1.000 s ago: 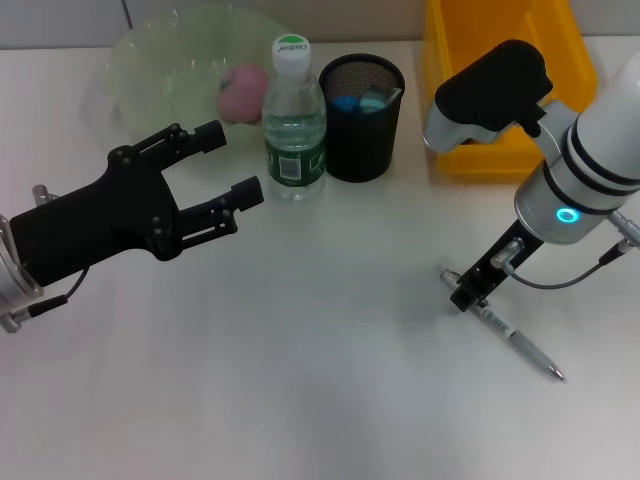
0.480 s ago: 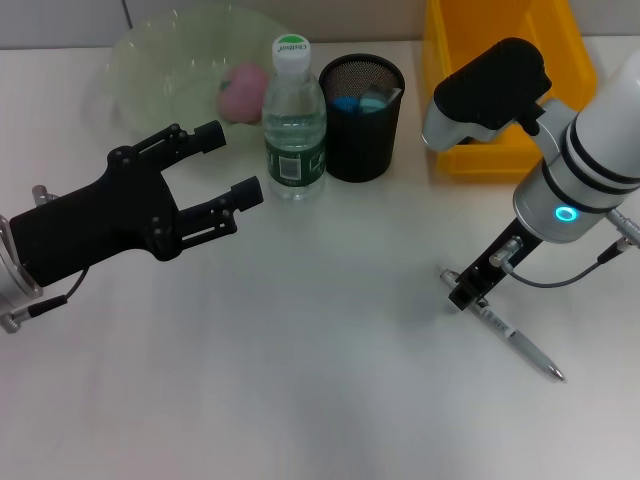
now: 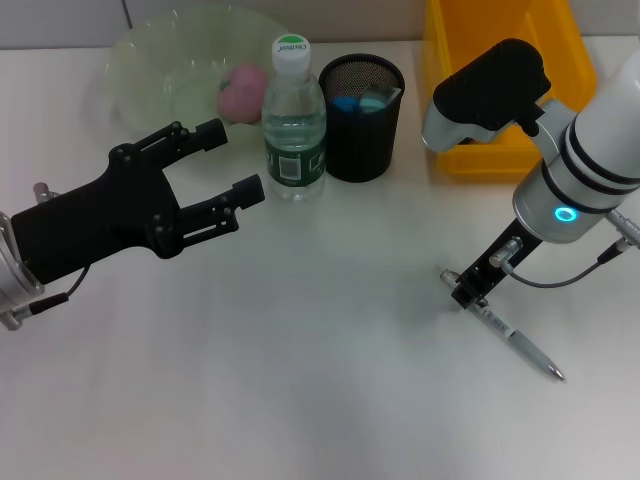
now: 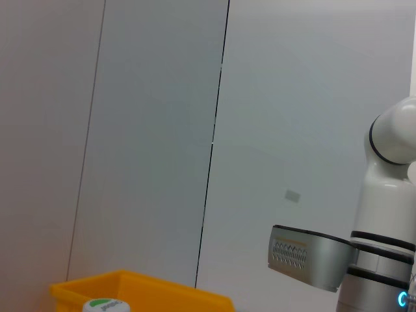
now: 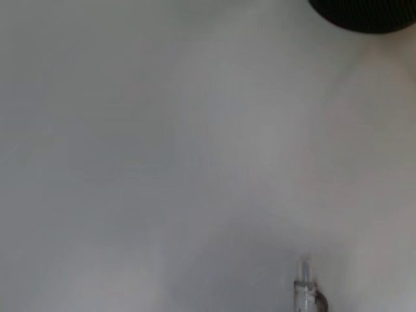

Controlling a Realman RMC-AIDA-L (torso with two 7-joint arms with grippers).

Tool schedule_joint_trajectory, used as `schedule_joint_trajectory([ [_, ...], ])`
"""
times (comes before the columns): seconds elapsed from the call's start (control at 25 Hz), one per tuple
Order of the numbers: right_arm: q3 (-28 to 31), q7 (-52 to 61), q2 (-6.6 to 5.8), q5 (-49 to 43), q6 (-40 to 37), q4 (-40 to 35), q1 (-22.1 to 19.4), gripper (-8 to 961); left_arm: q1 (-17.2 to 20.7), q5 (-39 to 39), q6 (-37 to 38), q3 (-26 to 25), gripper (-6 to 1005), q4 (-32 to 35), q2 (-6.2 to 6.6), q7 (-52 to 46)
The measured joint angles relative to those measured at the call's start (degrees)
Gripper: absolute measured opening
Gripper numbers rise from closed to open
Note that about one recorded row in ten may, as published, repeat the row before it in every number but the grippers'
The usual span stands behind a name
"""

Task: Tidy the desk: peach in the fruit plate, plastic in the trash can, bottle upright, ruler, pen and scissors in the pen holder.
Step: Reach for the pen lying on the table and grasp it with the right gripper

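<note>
On the left, the left gripper (image 3: 222, 168) hung over the desk (image 3: 300, 380) with its fingers spread wide, holding nothing. Just beyond it, the fruit plate (image 3: 135, 65) at the far left held the peach (image 3: 243, 90). The bottle (image 3: 293, 120) stood upright beside it, partly screening the plate's right edge, and touching the black mesh pen holder (image 3: 361, 118), which held blue items. Further right sat a yellow bin (image 3: 500, 150). At the near right, the right gripper (image 3: 465, 290) was down at the pen (image 3: 515, 340), which lay flat on the desk; whether it gripped was unclear.
</note>
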Motion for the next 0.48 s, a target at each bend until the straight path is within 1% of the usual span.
schedule_joint_trajectory([
  [0.2,-0.1,-0.2,0.0,0.0,0.0,0.0,0.1,321,-0.1,0.0,-0.1,0.0,805,0.0,0.0,0.0],
  [0.28,-0.1,-0.2,0.0,0.0,0.0,0.0,0.1,275,-0.1,0.0,-0.1,0.0,805,0.0,0.0,0.0],
  [0.48,-0.3,-0.2,0.0,0.0,0.0,0.0,0.1,259,-0.1,0.0,-0.1,0.0,805,0.0,0.0,0.0],
])
